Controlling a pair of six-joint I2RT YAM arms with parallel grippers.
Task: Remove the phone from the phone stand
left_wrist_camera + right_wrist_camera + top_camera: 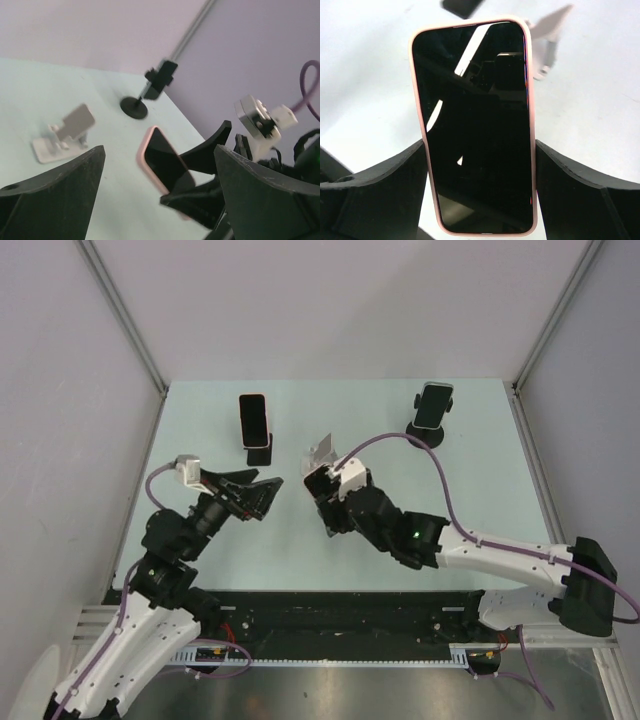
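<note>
**Item 1. Pink-cased phone (pixel 475 125).** Nearest my right wrist camera. Its screen is dark and shows only reflections. My right pincer (pixel 480 175) is clamped on it, one finger against each long edge on the lower half. The long axis runs straight out from my palm, top end farthest from me. The phone is off the tabletop (pixel 200 540) and touches no stand.

**Item 2. White phone stand (pixel 62 132).** Empty. It sits on the tabletop beyond the phone's top end and apart from it. I judge the removal done in substance, and what is left is to carry the phone away or set it down.

**Item 3. Left pincer (pixel 268 497).** Its fingers are spread and hold nothing. It points toward the held phone from close by, but the right arm has the phone.

**Item 4. Second phone (pixel 255 418).** It leans on a black stand (pixel 260 452) at the back left.

**Item 5. Third phone (pixel 433 405).** It is clipped in a black round-base holder (pixel 418 435) at the back right.

**Markings.** No brand, label or writing is legible on any item.
</note>
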